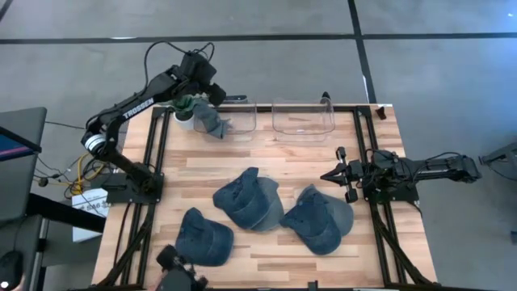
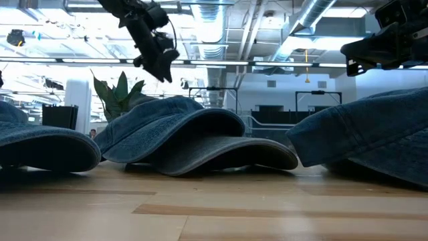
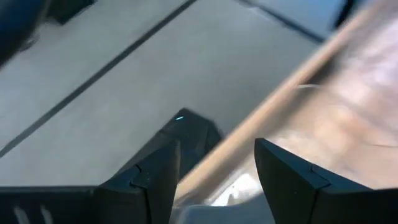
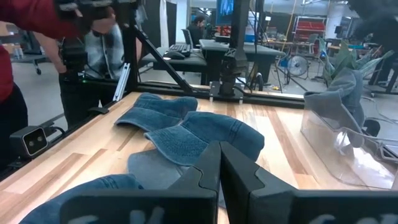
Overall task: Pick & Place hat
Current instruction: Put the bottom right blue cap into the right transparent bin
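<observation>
A denim hat [image 1: 212,121] hangs draped over the left wall of the left clear bin [image 1: 241,118] at the table's far edge; it also shows in the right wrist view [image 4: 346,93]. My left gripper [image 1: 212,90] [image 3: 214,171] hovers just above that hat, open, with nothing between its fingers. Three more denim hats lie crown up on the table: one near left [image 1: 204,236], one in the middle [image 1: 249,200], one to the right [image 1: 319,217]. My right gripper [image 1: 334,173] [image 4: 219,168] is shut and waits above the table's right side, beside the right hat.
A second clear bin [image 1: 303,120] stands to the right of the first. A potted plant [image 1: 184,107] sits just off the far left corner, under the left arm. A person in red [image 4: 37,25] stands beyond the table's near side. Bare wood lies between bins and hats.
</observation>
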